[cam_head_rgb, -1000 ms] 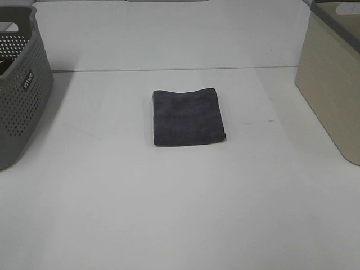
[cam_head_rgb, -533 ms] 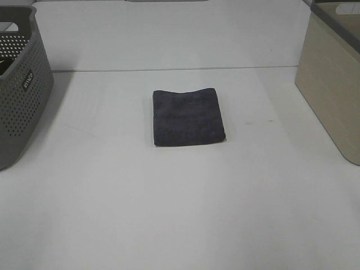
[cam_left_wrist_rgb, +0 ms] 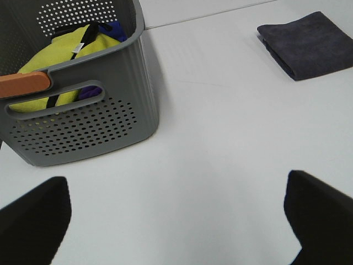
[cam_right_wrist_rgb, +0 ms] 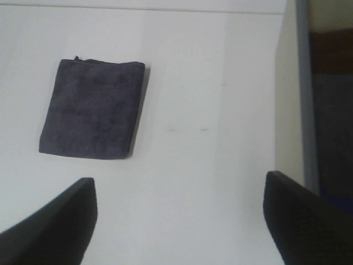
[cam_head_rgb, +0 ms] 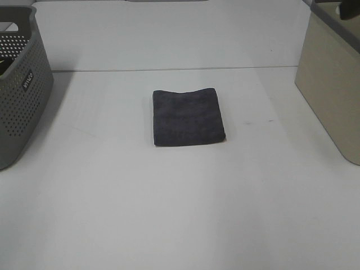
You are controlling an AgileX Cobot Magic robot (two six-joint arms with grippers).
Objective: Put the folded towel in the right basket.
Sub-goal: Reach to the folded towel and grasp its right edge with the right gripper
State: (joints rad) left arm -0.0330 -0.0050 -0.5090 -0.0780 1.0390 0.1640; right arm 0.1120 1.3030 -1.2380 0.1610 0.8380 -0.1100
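Note:
The folded dark grey towel (cam_head_rgb: 188, 117) lies flat in the middle of the white table. It also shows in the left wrist view (cam_left_wrist_rgb: 309, 44) and the right wrist view (cam_right_wrist_rgb: 91, 109). The right basket (cam_head_rgb: 332, 84) is beige with a grey rim and stands at the table's right edge; it shows in the right wrist view (cam_right_wrist_rgb: 288, 110) too. My right gripper (cam_right_wrist_rgb: 179, 221) is open and empty, high above the table near the right basket. My left gripper (cam_left_wrist_rgb: 176, 221) is open and empty, near the left basket, far from the towel.
A grey perforated basket (cam_head_rgb: 19, 95) stands at the left edge; the left wrist view shows it (cam_left_wrist_rgb: 83, 127) holding a yellow cloth (cam_left_wrist_rgb: 60, 61) and something blue. A dark part (cam_head_rgb: 345, 10) pokes in above the right basket's rim.
A dark part has come into view at the top right above the right basket. The towel and both baskets have not moved.

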